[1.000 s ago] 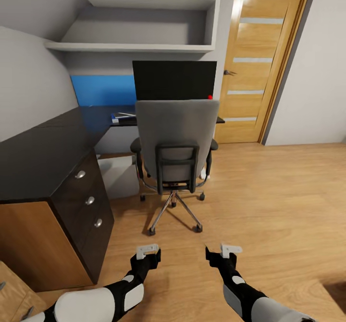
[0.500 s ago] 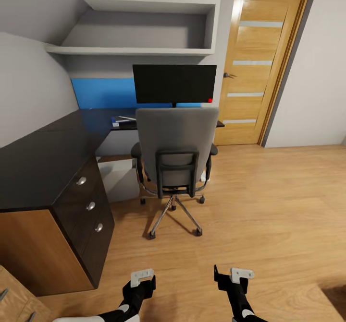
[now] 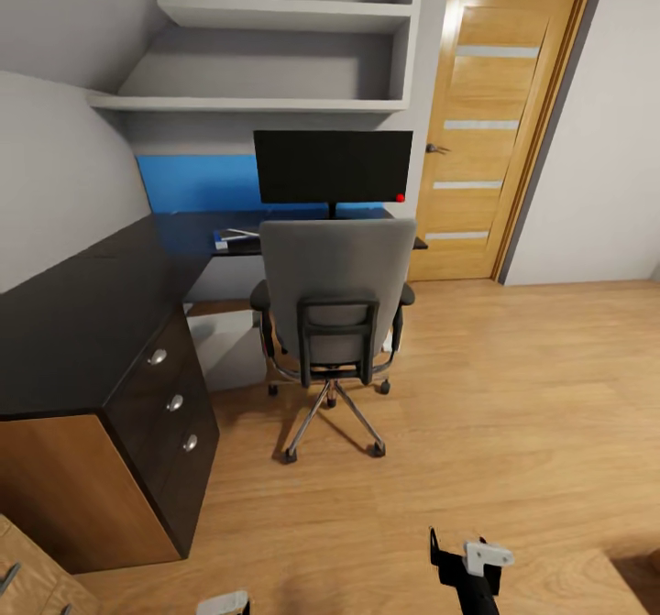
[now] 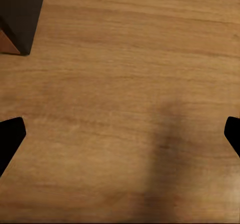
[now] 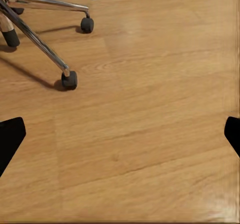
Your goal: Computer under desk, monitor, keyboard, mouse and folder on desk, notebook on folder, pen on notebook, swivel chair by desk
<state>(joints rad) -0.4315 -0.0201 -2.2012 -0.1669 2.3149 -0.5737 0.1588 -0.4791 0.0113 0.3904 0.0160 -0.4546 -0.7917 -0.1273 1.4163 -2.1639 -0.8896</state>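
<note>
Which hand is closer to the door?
Right. The right hand is low on the door's side; the left hand sits further over, near the desk.

**Hidden and cropped items**

Grey fabric swivel chair (image 3: 335, 299): its back hides the black desk top (image 3: 82, 312) behind it and the foot of the wide black monitor (image 3: 333, 167).
Blue flat item (image 3: 229, 239) on the desk: too small to identify.
Light grey box (image 3: 226, 345) under the desk: partly hidden.
Left gripper (image 3: 223, 604): cut off by the head view's lower edge.
</note>
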